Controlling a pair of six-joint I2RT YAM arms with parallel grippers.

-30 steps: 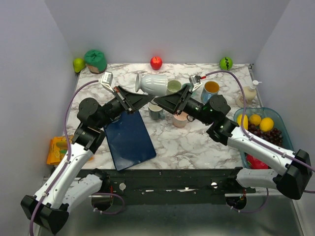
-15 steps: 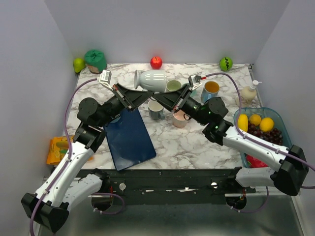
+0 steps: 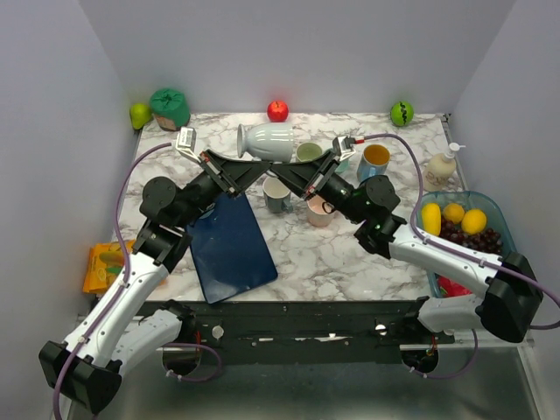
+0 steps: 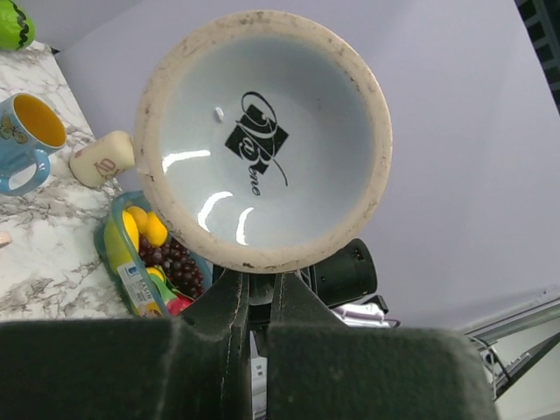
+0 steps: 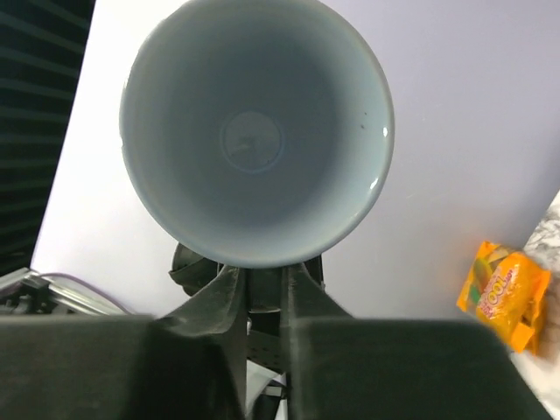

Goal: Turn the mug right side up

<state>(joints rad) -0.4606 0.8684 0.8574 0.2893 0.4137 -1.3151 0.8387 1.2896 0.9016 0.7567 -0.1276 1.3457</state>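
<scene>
The white mug hangs on its side in the air above the back of the table, held by its handle by both grippers. My left gripper is shut on the handle. The left wrist view faces the recessed base of the mug with its black logo, and that gripper pinches the handle behind the lower edge. My right gripper is shut on the handle. The right wrist view looks straight into the hollow of the mug, whose handle sits between that gripper's fingers. The handle is hidden.
Under the mug stand a green mug, a blue and yellow mug, a grey cup and a pink cup. A navy board lies front left. A fruit basket and soap bottle are right.
My right gripper has closed on the mug's handle. The mug has shifted slightly left and levelled out; the left gripper kept its hold.
</scene>
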